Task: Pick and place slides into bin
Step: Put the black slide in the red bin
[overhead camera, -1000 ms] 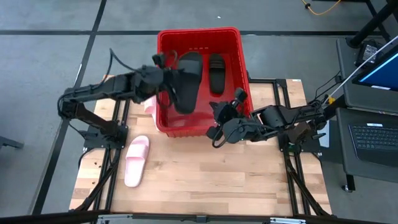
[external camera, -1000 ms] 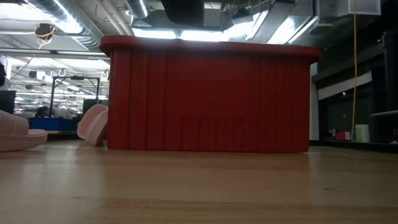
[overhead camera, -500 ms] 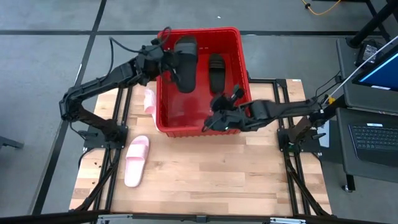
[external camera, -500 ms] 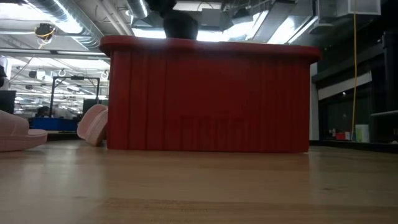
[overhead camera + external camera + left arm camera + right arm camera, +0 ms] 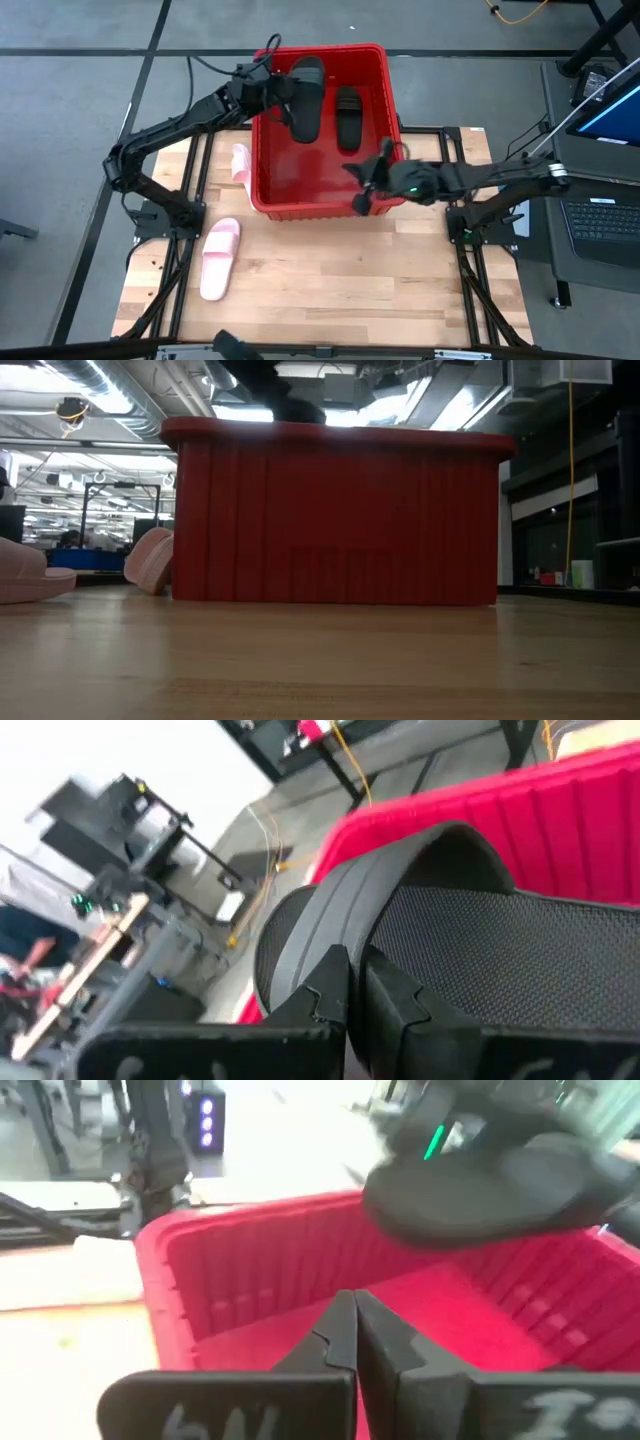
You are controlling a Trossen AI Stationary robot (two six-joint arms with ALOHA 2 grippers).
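A black slide (image 5: 305,97) is held clamped by the left gripper (image 5: 277,92) above the red bin (image 5: 263,150); right gripper (image 5: 368,188), closed & empty, is over the bin's near-right corner.

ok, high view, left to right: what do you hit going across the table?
Pink slide flat on the table → pink slide beside the bin's left wall → black slide held in the left gripper → black slide lying in the bin → right gripper, shut, at the bin's near right corner.
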